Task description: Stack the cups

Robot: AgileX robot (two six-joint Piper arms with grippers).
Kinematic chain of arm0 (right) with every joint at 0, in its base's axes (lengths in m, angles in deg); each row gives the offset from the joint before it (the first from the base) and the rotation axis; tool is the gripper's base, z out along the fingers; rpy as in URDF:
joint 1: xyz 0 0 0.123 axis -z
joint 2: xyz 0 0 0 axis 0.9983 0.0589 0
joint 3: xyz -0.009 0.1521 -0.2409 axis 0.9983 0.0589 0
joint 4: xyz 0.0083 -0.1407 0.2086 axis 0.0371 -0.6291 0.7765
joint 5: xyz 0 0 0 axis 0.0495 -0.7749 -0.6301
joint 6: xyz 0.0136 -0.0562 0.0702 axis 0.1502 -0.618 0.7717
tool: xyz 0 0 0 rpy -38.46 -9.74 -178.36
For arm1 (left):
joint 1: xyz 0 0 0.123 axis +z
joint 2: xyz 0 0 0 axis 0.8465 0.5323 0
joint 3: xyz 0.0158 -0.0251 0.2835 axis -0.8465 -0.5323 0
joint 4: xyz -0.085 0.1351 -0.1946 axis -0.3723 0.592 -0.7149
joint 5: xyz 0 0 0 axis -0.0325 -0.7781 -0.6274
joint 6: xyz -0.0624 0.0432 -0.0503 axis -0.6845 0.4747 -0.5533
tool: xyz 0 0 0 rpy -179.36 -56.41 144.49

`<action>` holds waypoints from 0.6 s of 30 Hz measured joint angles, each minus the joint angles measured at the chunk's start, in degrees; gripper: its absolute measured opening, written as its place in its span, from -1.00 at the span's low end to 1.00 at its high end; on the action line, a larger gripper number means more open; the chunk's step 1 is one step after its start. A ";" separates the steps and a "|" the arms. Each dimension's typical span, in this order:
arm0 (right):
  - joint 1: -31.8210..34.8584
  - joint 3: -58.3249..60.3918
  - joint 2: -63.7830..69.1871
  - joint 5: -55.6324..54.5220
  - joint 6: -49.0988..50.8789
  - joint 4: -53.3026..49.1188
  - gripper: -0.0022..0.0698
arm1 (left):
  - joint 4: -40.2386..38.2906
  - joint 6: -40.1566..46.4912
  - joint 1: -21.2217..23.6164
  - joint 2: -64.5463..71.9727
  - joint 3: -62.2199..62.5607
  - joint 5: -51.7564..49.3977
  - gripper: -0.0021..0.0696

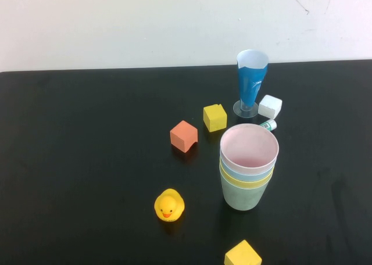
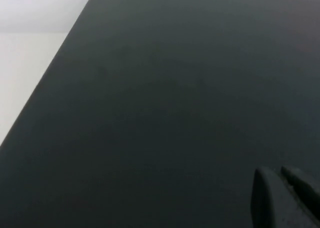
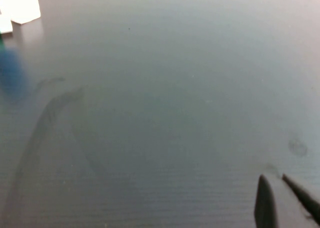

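Landmark: cup stack (image 1: pixel 249 171).

- Near: yellow cube (image 1: pixel 243 254) in front of stack at table edge; rubber duck (image 1: pixel 169 206) front-left.
- Stack: 4 cups nested upright, mint green (image 1: pixel 244 195) outermost, yellow and light blue rims between, pale pink (image 1: pixel 250 146) on top. Stacking looks done.
- Behind-left: orange cube (image 1: pixel 183 135), second yellow cube (image 1: pixel 215 117).
- Behind: cone glass (image 1: pixel 251 79), white block (image 1: pixel 270 106), apart from stack.
- Left gripper (image 2: pixel 282 188), right gripper (image 3: pixel 282 193): fingers together, empty, over bare black table (image 1: pixel 70 160), likely parked.

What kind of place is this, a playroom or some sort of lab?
Probably a robot test bench, not a playroom: a bare black table against a plain white wall, with a stack of cups, a rubber duck and foam cubes laid out as practice props.
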 joint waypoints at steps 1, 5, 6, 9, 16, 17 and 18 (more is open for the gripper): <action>0.00 0.00 0.00 0.00 0.00 0.00 -0.94 | -0.15 0.11 0.07 -0.11 0.00 0.00 -0.95; 0.00 0.00 0.00 0.00 0.00 -0.10 -0.94 | -1.12 0.47 0.07 -0.11 0.00 -0.13 -0.95; 0.00 0.00 0.00 0.00 0.00 -0.10 -0.94 | -1.13 0.58 0.07 -0.11 0.00 -0.13 -0.95; 0.00 0.00 0.00 0.09 0.00 -0.10 -0.94 | -1.36 0.68 0.07 -0.11 0.00 -0.13 -0.95; 0.00 0.00 0.00 0.09 0.00 -0.10 -0.94 | -1.47 0.78 0.07 -0.11 0.00 -0.13 -0.95; 0.00 0.00 0.00 0.09 0.00 -0.10 -0.94 | -1.47 0.78 0.07 -0.11 0.00 -0.13 -0.95; 0.00 0.00 0.00 0.09 0.00 -0.10 -0.94 | -1.47 0.78 0.07 -0.11 0.00 -0.13 -0.95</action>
